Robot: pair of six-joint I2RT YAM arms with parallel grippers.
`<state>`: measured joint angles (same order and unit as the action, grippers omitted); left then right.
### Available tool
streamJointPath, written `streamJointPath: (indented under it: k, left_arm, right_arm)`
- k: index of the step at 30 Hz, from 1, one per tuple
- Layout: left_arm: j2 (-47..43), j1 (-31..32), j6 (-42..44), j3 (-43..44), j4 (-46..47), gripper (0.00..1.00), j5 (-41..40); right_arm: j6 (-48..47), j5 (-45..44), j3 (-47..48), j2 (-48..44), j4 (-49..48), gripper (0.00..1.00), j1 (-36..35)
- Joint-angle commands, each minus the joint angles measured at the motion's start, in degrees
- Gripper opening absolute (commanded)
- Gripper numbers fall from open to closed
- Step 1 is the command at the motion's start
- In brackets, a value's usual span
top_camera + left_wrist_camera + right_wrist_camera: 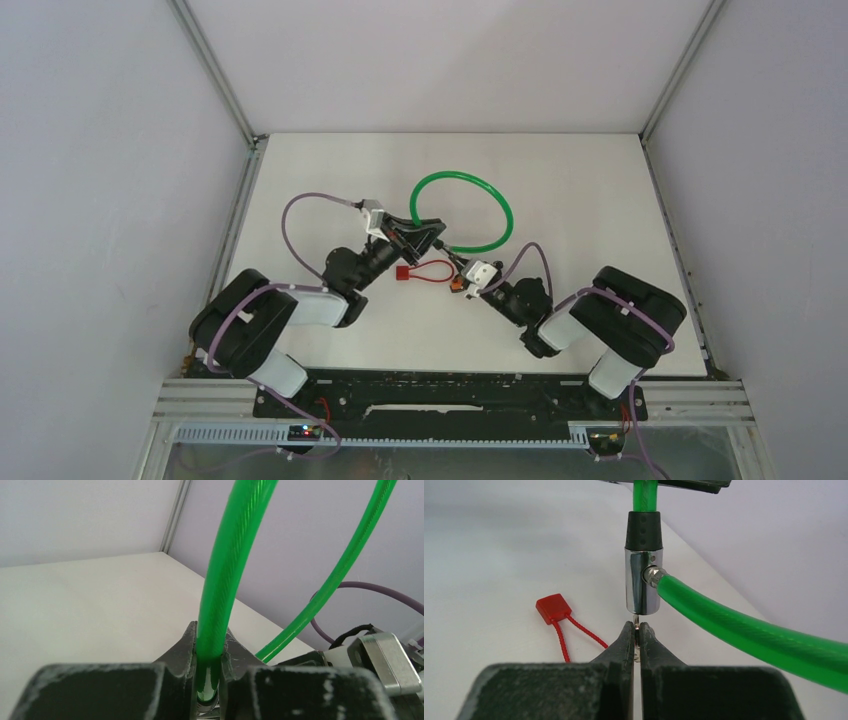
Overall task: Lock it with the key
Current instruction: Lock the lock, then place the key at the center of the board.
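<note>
Clamped in the left jaws: the green cable (220, 580), gripped just above the black collar of the lock barrel (643, 582). Held that way between the two arms, seemingly raised off the table (560, 190), keyhole end toward the right wrist. Pinched in the right jaws, closed tight on it: the key (636, 624), tip apparently already in the bottom of the barrel, depth too small to tell. Separate from it, a red cord and red tag (552, 608), lying on the table off to one side.

Probably at the turning step. Keep the left grip firm against any spin of the barrel. Roll the right wrist about the key's own axis, never sideways, with light inward pressure to keep the blade seated. Check first for full seating of the other cable end in the side socket; looks joined there, cannot confirm latched. Mind the thin hold on the key: likely to slip or bend under force. Stop at the first hard resistance, then draw straight out
</note>
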<state>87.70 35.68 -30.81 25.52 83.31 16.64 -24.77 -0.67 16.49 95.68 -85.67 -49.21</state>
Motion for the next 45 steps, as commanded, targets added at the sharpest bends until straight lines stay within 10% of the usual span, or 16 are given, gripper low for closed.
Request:
streamJointPath:
  k: [1,12,30,39,45]
  left_arm:
    - [-4.6,0.4,1.0,-0.6,8.0,0.00,-1.0]
    - [-6.5,0.2,3.6,0.1,8.0,0.00,2.5]
    - [-24.0,0.0,5.1,-2.1,1.2,0.00,-0.3]
    - [-30.5,-0.4,7.7,-3.5,-18.2,0.00,-9.8]
    - [-33.6,-1.0,7.1,-6.3,-22.2,0.00,-13.2]
  right_arm:
    - [2.6,6.2,0.0,-0.1,-0.5,0.00,2.9]
    - [9.9,25.5,-0.6,-1.1,-1.3,0.00,9.1]
    - [10.8,19.3,-0.7,-1.5,-1.4,0.00,9.0]
    - [22.1,-0.8,0.1,-4.2,2.4,0.00,9.0]
    - [29.6,-16.2,5.1,-11.1,27.9,0.00,9.6]
